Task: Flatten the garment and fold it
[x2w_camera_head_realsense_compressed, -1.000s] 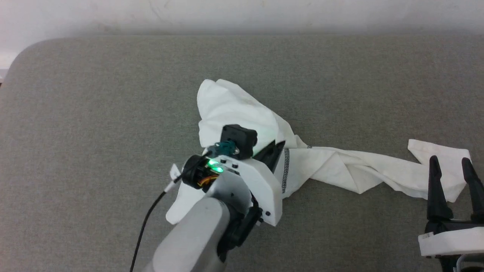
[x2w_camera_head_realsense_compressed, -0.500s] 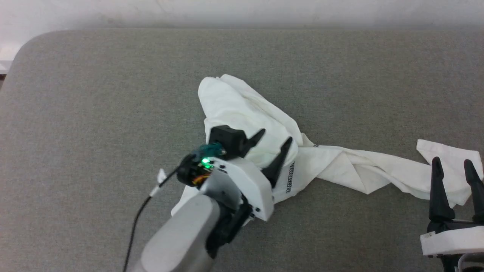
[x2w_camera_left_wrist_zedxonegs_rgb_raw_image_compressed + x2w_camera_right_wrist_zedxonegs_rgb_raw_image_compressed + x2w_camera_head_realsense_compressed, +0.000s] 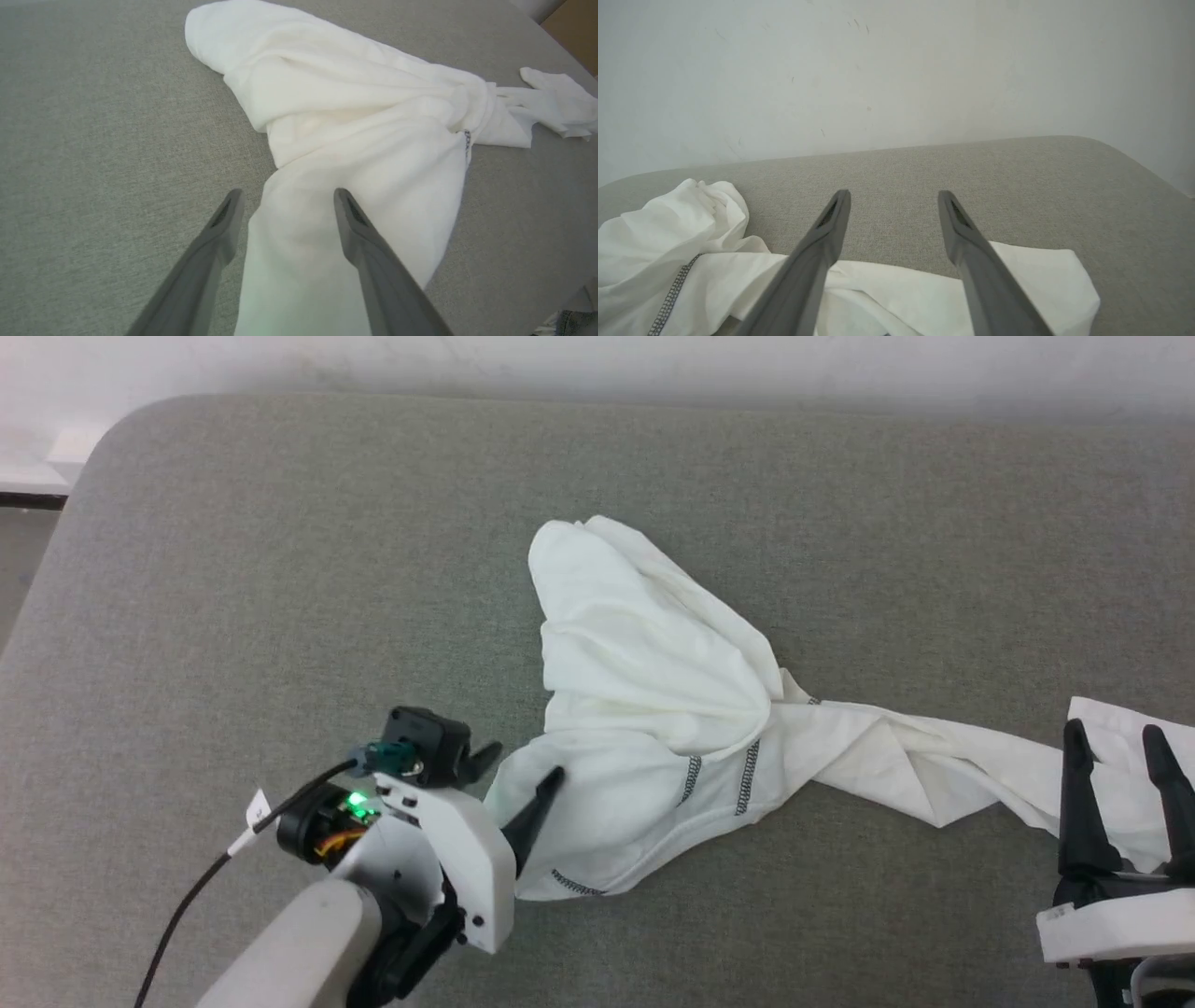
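Observation:
The garment (image 3: pixel 653 653) is a white top with dark zigzag stitching, lying crumpled on the grey padded surface (image 3: pixel 280 569). Its bunched body sits in the middle and one long sleeve trails to the right. My left gripper (image 3: pixel 523 759) stands open at the garment's near-left edge. In the left wrist view, the left gripper (image 3: pixel 288 192) has its fingers either side of a white fold of the garment (image 3: pixel 350 116), gripping nothing. My right gripper (image 3: pixel 1112 728) is open over the sleeve's end. From the right wrist, the right gripper (image 3: pixel 894 192) shows the garment (image 3: pixel 668 242) beneath it.
A pale wall (image 3: pixel 597 364) runs behind the surface's far edge. The surface's rounded far-left corner (image 3: pixel 121 420) shows, with floor beyond it. A black cable (image 3: pixel 187 905) trails from my left wrist. Bare grey surface lies left of the garment and beyond it.
My left gripper opened, let go of the garment and drew back toward the near left. The fabric it held now lies spread toward it. The head camera has shifted slightly.

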### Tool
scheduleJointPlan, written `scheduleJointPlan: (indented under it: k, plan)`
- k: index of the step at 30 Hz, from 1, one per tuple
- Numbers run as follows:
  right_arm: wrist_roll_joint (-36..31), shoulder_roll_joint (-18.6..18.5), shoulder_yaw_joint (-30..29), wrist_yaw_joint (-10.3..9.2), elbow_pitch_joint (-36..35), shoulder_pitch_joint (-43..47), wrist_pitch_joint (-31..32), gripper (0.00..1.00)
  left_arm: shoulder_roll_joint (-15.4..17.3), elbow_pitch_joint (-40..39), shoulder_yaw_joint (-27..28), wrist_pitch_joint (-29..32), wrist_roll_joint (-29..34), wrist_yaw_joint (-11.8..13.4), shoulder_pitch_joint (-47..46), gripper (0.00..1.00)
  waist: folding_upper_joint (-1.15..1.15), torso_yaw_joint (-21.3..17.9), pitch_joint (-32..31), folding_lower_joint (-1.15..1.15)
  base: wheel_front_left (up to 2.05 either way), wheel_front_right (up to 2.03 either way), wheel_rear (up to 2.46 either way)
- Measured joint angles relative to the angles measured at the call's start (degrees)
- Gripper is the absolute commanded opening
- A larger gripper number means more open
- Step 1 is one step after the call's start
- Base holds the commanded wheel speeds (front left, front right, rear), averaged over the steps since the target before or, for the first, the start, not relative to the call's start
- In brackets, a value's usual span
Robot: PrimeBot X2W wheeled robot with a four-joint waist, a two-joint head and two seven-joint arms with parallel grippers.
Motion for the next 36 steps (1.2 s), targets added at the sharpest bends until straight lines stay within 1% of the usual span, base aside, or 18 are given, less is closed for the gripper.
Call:
scheduleJointPlan:
  k: [2,7,8,9,10,15,18,21,23,25,27,29,31,34,36]
  plan:
    - [-0.16,0.0,-0.14,0.0,-0.32,-0.21,0.13,1.0,-0.11,-0.82,-0.22,0.51,-1.32,-0.21,0.73,1.0,0.0,-0.02,0.24,0.0,0.0,0.0,0.0]
    - [-0.23,0.0,-0.25,0.0,-0.92,-0.27,0.62,1.0,-0.09,-0.9,-0.7,0.89,-1.58,-0.51,0.95,1.0,0.0,-0.08,0.76,0.0,0.0,0.0,0.0]
    - [-0.23,0.0,-0.24,0.0,-0.97,-0.29,0.62,1.0,-0.14,-0.77,-0.78,0.81,-1.59,-0.51,0.96,0.95,0.0,-0.12,0.83,0.0,0.0,0.0,0.0]
    - [-0.23,0.0,-0.23,0.0,-1.0,-0.3,0.62,1.0,-0.19,-0.7,-0.79,0.44,-1.54,-0.51,0.96,0.38,0.0,-0.15,0.87,0.0,0.0,0.0,0.0]
    - [-0.23,-0.01,-0.21,0.0,-1.0,-0.3,0.62,1.0,-0.31,-0.68,-0.73,-0.13,-1.53,-0.51,0.96,0.0,0.0,-0.16,0.88,0.0,0.0,0.0,0.0]
    - [-0.23,-0.01,-0.23,0.0,-0.89,-0.31,0.6,1.0,-0.98,-1.31,-0.07,-2.3,-1.57,-0.43,0.95,0.0,0.0,-0.07,0.66,0.0,0.0,0.0,0.0]
    - [-0.22,0.0,-0.24,0.0,-0.59,-0.31,0.58,1.0,-1.19,-2.52,1.32,-4.2,-1.65,0.41,0.94,0.0,0.0,0.07,0.33,0.0,0.0,0.0,0.0]
    - [-0.2,0.0,-0.34,0.0,-0.27,-0.29,0.54,1.0,-1.81,-5.19,3.28,-6.45,-1.98,1.91,0.95,0.0,0.0,0.29,-0.26,0.0,0.0,0.0,0.0]
    - [-0.14,0.0,-0.3,0.0,0.02,-0.28,0.54,1.0,-2.09,-7.76,5.46,-8.54,-2.13,3.66,1.05,0.0,0.0,0.44,-0.74,0.0,0.0,0.0,0.0]
    - [-0.13,0.0,-0.27,0.0,0.3,-0.27,0.52,1.0,-2.25,-10.87,8.46,-10.98,-2.33,6.06,1.91,0.0,0.0,0.56,-1.23,0.0,0.0,0.0,0.0]
    - [-0.11,0.0,-0.3,0.0,0.53,-0.24,0.44,1.0,-2.16,-13.58,11.92,-13.68,-2.27,9.15,3.86,0.0,0.0,0.67,-1.67,0.0,0.0,0.0,0.0]
    - [-0.05,-0.01,-0.29,0.0,0.62,-0.16,0.37,1.0,-2.02,-15.63,15.61,-16.3,-1.87,12.65,6.53,0.0,0.0,0.82,-1.99,0.0,0.0,0.0,0.0]
    - [-0.05,-0.01,-0.29,0.0,0.63,-0.03,0.35,1.0,-2.59,-16.88,20.0,-19.24,-2.14,16.69,10.06,0.0,0.0,0.97,-2.16,0.0,0.0,0.0,0.0]
    - [-0.04,-0.01,-0.31,0.0,0.77,0.23,0.09,1.0,-2.83,-15.64,25.47,-22.31,-1.82,22.12,16.42,0.0,0.0,1.06,-2.23,0.0,0.0,0.0,0.0]
    - [-0.05,0.0,-0.3,0.0,0.81,0.4,0.09,1.0,-2.65,-12.52,27.74,-23.35,-1.72,24.21,20.63,0.0,0.0,1.15,-2.2,0.0,0.0,0.0,0.0]
